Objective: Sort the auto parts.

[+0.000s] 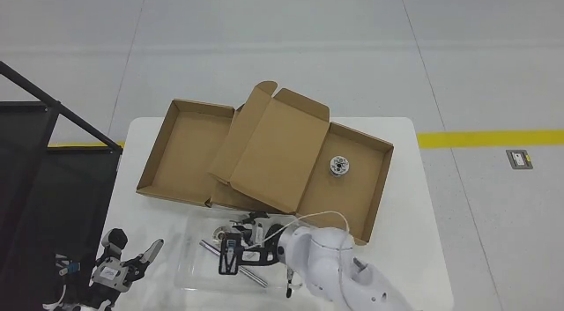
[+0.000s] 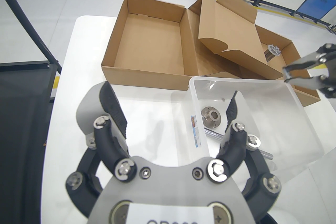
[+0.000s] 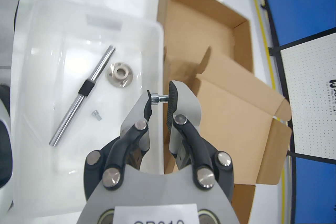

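Note:
My right gripper (image 3: 160, 99) is shut on a small silver bolt (image 3: 158, 99), held above the rim between the clear plastic bin (image 3: 157, 30) and the cardboard boxes. A steel rod (image 3: 84, 93), a round flange (image 3: 119, 74) and a tiny screw (image 3: 96, 114) lie in the bin. In the top view the right gripper (image 1: 227, 245) hangs over the bin (image 1: 187, 262). My left gripper (image 2: 170, 89) is open with nothing between its fingers, near the table's front left beside the bin (image 2: 262, 83). A gear-like metal part (image 1: 339, 166) sits in the right cardboard box.
Two open cardboard boxes stand behind the bin: an empty left one (image 1: 181, 148) and a right one (image 1: 374, 183) whose raised lid (image 1: 273, 148) leans over the seam. A black frame (image 1: 35, 99) borders the table's left side.

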Motion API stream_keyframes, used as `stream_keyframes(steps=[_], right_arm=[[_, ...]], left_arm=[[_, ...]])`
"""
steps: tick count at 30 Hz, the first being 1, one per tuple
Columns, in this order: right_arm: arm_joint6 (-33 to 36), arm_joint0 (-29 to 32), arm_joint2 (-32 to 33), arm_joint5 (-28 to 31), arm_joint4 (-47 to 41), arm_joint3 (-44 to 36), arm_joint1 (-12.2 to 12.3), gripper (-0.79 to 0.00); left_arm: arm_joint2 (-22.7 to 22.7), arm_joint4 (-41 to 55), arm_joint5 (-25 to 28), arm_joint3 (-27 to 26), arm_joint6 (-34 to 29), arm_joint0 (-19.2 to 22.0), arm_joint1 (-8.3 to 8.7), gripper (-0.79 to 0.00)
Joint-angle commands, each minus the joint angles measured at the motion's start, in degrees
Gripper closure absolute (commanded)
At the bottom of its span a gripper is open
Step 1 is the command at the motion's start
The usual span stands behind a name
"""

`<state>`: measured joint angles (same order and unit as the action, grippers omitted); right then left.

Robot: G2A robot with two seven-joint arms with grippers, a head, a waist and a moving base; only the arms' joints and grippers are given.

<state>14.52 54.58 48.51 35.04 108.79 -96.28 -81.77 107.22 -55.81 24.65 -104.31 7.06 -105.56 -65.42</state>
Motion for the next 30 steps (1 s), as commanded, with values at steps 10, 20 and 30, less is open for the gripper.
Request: stream_keyframes(steps=[10,20,30], right_arm=[[-58.2,1.9,12.4,4.9,-5.9,6.9,3.8,0.000],[-80.3,-5.3,6.6,3.5,-11.0,16.5,5.7,0.000],[-51.3,0.3,13.9,-0.1,-4.9,11.7,8.9,0.000]], left_arm=[[0.0,0.0,0.0,0.0,0.0,0.0,0.00,-0.785],[0.0,0.0,0.0,0.0,0.0,0.0,0.00,-0.785],[0.0,0.0,0.0,0.0,0.0,0.0,0.00,-0.785]])
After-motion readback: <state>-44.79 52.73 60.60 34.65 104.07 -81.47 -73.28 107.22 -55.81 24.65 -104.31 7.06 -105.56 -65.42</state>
